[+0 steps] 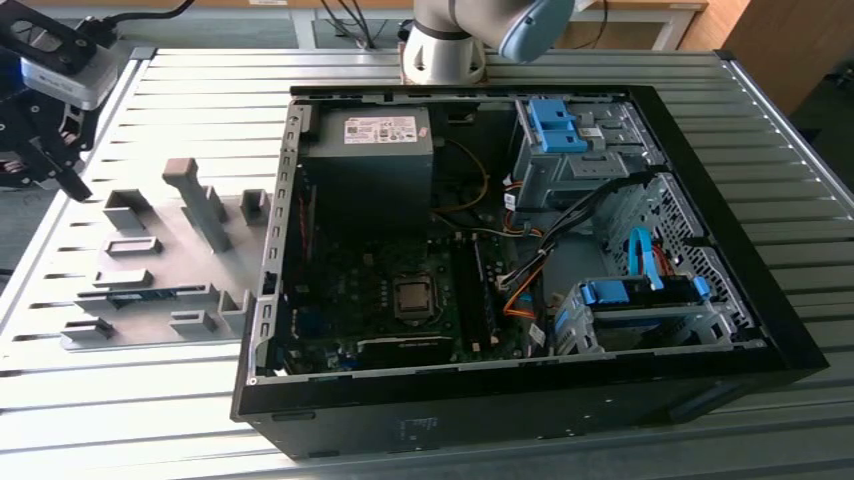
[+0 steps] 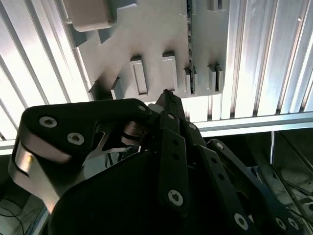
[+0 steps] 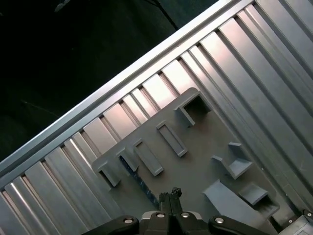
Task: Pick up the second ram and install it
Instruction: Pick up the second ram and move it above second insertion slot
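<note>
The second ram [image 1: 147, 294] is a thin blue stick standing on edge in a slot of the grey holder plate [image 1: 160, 255], on the exterior view's left of the computer case. It shows as a dark narrow strip [image 3: 139, 181] in the first wrist view and again [image 2: 190, 49] in the second wrist view. My gripper [image 1: 70, 182] hangs above the plate, nearly over the ram. Its fingertips [image 3: 172, 192] meet with nothing between them, as the second wrist view also shows of the gripper [image 2: 166, 95].
The open computer case [image 1: 267, 300] lies flat beside the plate, with the motherboard [image 1: 387, 300], its dark memory slots [image 1: 474, 290], a power supply [image 1: 374, 150] and blue drive brackets [image 1: 641, 290] inside. Raised grey holders [image 1: 200, 200] stick up from the plate. The arm's base [image 1: 447, 50] stands behind the case.
</note>
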`<state>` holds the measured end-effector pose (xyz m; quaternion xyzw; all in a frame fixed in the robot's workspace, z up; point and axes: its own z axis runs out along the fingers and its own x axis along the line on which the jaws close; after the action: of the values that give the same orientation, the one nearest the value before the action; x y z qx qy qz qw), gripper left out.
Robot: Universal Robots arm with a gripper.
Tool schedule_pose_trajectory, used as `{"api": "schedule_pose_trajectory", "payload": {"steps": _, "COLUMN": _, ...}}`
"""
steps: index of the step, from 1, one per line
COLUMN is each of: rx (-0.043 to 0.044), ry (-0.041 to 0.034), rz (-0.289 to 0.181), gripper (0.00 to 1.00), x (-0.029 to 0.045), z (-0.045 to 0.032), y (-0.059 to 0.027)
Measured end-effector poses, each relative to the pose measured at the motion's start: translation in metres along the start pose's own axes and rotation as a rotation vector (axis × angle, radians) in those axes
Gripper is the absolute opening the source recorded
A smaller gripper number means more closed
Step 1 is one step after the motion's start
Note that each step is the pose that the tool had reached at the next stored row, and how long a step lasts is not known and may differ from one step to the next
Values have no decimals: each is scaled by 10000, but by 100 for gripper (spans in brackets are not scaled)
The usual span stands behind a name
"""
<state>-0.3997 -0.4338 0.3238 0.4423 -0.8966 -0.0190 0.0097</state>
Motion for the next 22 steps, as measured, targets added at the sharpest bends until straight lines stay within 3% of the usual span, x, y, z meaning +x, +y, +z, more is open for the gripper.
{"api": "schedule_pose_trajectory", "payload": {"steps": 4, "rx": 1, "ry": 9, "rz": -283, "gripper": 10, "x": 31, "z": 25, "y": -21}}
{"api": "schedule_pose_trajectory", "payload": {"steps": 12, "rx": 1, "ry": 70, "rz": -1670, "gripper": 10, "x": 33, "z": 109, "y": -26}}
{"api": "schedule_pose_trajectory", "payload": {"steps": 18, "rx": 9, "ry": 78, "rz": -1988, "gripper": 10, "x": 105, "z": 154, "y": -83}}
{"api": "schedule_pose_trajectory", "payload": {"steps": 22, "rx": 38, "ry": 92, "rz": -2705, "gripper": 10, "x": 105, "z": 190, "y": -85}}
